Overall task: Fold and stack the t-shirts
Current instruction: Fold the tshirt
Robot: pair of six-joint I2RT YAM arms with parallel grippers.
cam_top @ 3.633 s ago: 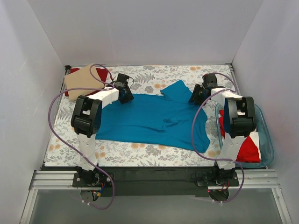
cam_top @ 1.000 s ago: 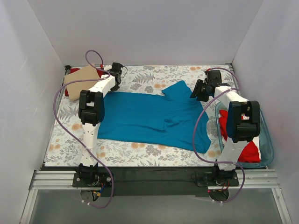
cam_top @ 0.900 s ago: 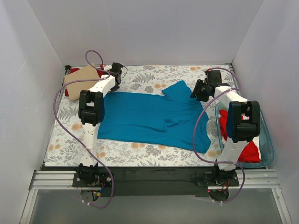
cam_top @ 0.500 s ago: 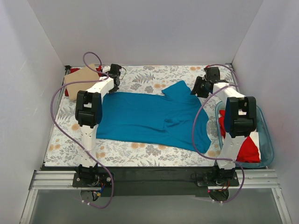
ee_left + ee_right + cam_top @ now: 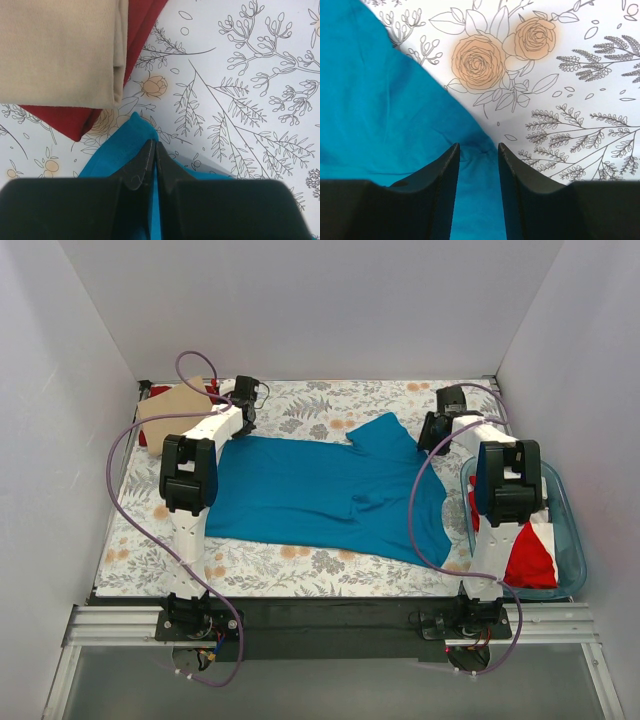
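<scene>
A teal-blue t-shirt [image 5: 320,490] lies spread across the floral cloth. My left gripper [image 5: 241,428] is at its far left corner. In the left wrist view that gripper [image 5: 152,145] is shut on the teal cloth [image 5: 120,150], which shows between the fingers. My right gripper [image 5: 429,443] is at the shirt's far right corner. In the right wrist view its jaws [image 5: 478,146] stand open astride the puckered edge of the teal cloth [image 5: 380,125]. A folded tan t-shirt [image 5: 170,410] [image 5: 55,50] lies on a red one [image 5: 142,20] at the far left.
A clear blue-tinted tub [image 5: 572,530] at the right edge holds red t-shirts [image 5: 530,560]. White walls close in the table on three sides. Purple cables loop over both arms. The floral cloth [image 5: 330,400] shows beyond the teal shirt.
The left gripper has closed on the teal shirt's corner. The right gripper's jaws have narrowed around the shirt's edge, and its wrist has shifted slightly.
</scene>
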